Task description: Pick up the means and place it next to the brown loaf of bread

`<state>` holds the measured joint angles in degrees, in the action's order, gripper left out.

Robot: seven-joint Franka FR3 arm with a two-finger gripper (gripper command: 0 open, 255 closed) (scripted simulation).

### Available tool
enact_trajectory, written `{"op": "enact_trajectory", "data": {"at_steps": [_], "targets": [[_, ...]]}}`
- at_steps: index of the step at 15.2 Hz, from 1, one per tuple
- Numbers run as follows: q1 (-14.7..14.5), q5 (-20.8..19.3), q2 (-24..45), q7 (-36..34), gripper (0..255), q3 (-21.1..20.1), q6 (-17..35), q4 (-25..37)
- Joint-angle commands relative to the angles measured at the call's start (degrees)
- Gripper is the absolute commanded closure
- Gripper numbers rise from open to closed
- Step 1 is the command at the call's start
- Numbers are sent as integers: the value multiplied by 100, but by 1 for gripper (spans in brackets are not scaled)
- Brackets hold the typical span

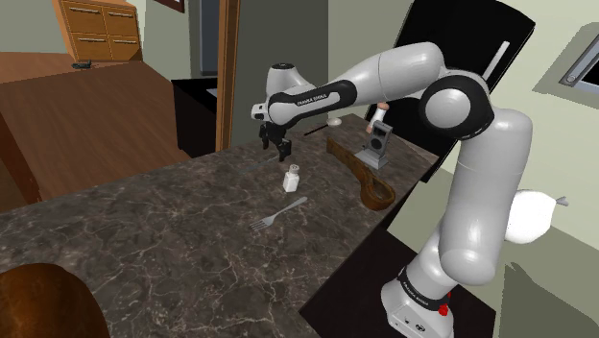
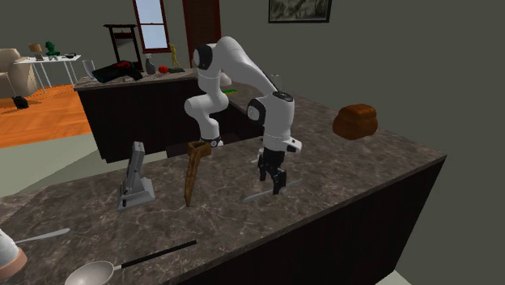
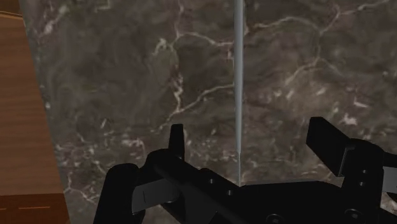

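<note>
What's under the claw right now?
Under the open claw, a thin grey strip, seemingly a knife, lies untouched on the dark marbled counter. The claw's body covers its nearer end.

In the shoulder view the brown loaf (image 1: pixel 38 300), at seven o'clock, is cut by the picture's edge. In the wrist view the thin grey strip runs out of frame at one end and under the body of the gripper (image 3: pixel 248 137) at the other.
</note>
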<state>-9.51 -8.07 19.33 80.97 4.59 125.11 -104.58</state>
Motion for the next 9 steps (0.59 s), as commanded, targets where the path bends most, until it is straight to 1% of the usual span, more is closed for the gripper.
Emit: {"op": "enact_trajectory", "data": {"at_steps": [1, 9], "targets": [[19, -2, 81, 12, 0, 7, 130, -44], [22, -2, 103, 12, 0, 9, 165, -57]]}}
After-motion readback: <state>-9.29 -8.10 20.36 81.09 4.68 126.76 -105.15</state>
